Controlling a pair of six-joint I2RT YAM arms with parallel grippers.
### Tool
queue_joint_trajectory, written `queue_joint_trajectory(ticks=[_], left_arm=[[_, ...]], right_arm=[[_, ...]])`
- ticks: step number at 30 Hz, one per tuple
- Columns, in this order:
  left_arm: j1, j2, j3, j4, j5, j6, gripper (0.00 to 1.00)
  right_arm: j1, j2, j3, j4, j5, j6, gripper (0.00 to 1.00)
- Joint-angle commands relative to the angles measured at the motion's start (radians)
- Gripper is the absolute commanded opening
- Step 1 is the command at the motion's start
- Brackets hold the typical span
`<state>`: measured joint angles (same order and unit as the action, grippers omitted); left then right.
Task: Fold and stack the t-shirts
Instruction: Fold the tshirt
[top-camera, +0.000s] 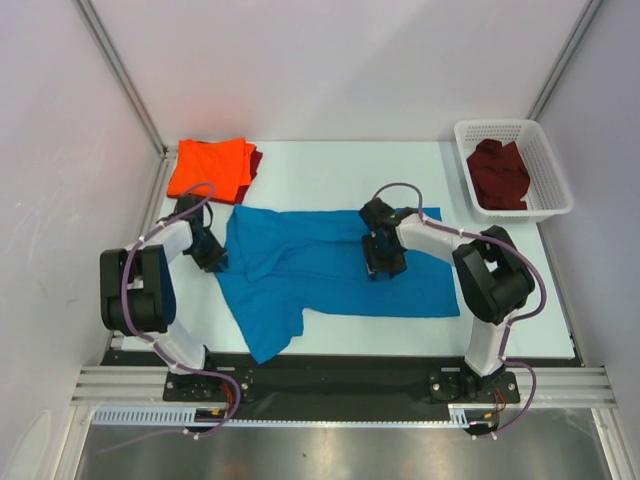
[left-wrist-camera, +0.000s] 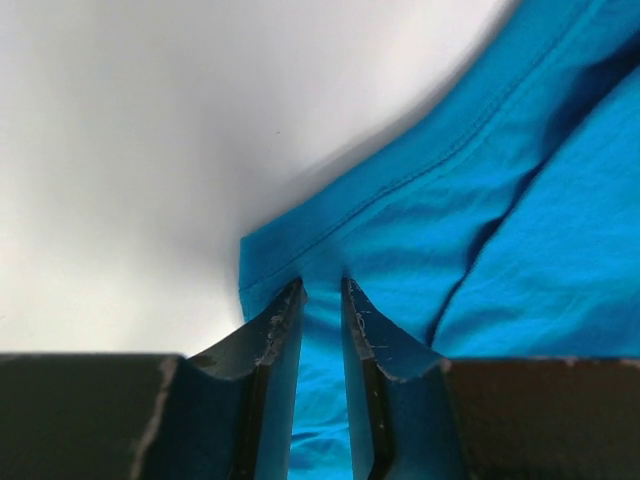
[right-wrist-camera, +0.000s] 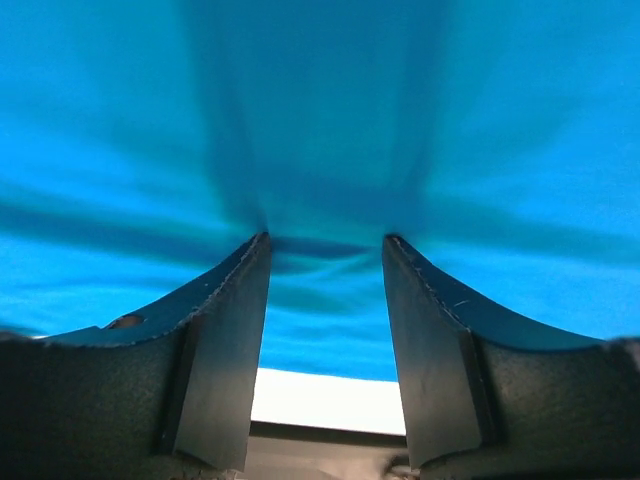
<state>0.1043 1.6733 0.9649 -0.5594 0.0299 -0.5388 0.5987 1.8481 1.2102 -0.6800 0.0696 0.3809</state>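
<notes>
The bright blue t-shirt (top-camera: 310, 272) is soft matt cloth, creased, hem stitched; the folded orange t-shirt (top-camera: 208, 168), far left, is matt cloth too. The white lattice basket (top-camera: 550, 165), far right, is smooth plastic. The left gripper (left-wrist-camera: 322, 283) has matt black fingers (left-wrist-camera: 275, 335), scuffed pale at the edges.

Blue t-shirt (top-camera: 330, 270): we see one solid bright blue, darker along its creases.
Orange t-shirt (top-camera: 208, 168): plain vivid orange.
Folded maroon t-shirt (top-camera: 254, 161): a dark red edge beside the orange.
Crumpled maroon t-shirt (top-camera: 498, 175): the same deep red, unpatterned.
Basket (top-camera: 551, 166): white lattice.
Tabletop (top-camera: 320, 175): we read it as pale, near white.
Left gripper (left-wrist-camera: 320, 290): black, edges scuffed pale.
Right gripper (right-wrist-camera: 325, 245): black.
</notes>
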Motion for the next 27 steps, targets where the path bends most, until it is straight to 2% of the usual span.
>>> queue_joint_trajectory(ticks=[1,5,9,12,13,16,21,24,27], left_arm=[[0.018,-0.001,-0.022,-0.089,-0.116,0.085,0.29],[0.018,-0.018,0.073,-0.079,-0.081,0.120,0.31],[0.012,-0.037,0.175,-0.080,-0.038,0.137,0.33],[0.000,-0.040,0.241,-0.068,0.047,0.137,0.32],[-0.005,-0.037,0.265,-0.047,0.074,0.129,0.32],[-0.009,-0.008,0.307,-0.007,0.155,0.082,0.29],[-0.032,0.121,0.392,0.128,0.347,0.017,0.28],[-0.061,0.202,0.434,0.171,0.349,-0.032,0.27],[-0.080,0.275,0.501,0.104,0.309,-0.065,0.26]], right_arm=[[-0.068,-0.012,0.098,-0.059,0.019,-0.071,0.54],[-0.158,-0.018,0.233,-0.089,0.032,-0.088,0.57],[-0.295,0.045,0.357,-0.085,0.070,-0.092,0.57],[-0.352,0.153,0.477,-0.099,0.070,-0.099,0.52],[-0.379,0.181,0.509,-0.114,0.065,-0.099,0.45],[-0.415,0.272,0.603,-0.128,0.049,-0.093,0.38],[-0.438,0.345,0.709,-0.136,0.041,-0.074,0.43],[-0.464,0.370,0.721,-0.151,0.026,-0.051,0.45],[-0.474,0.376,0.720,-0.168,0.036,-0.022,0.51]])
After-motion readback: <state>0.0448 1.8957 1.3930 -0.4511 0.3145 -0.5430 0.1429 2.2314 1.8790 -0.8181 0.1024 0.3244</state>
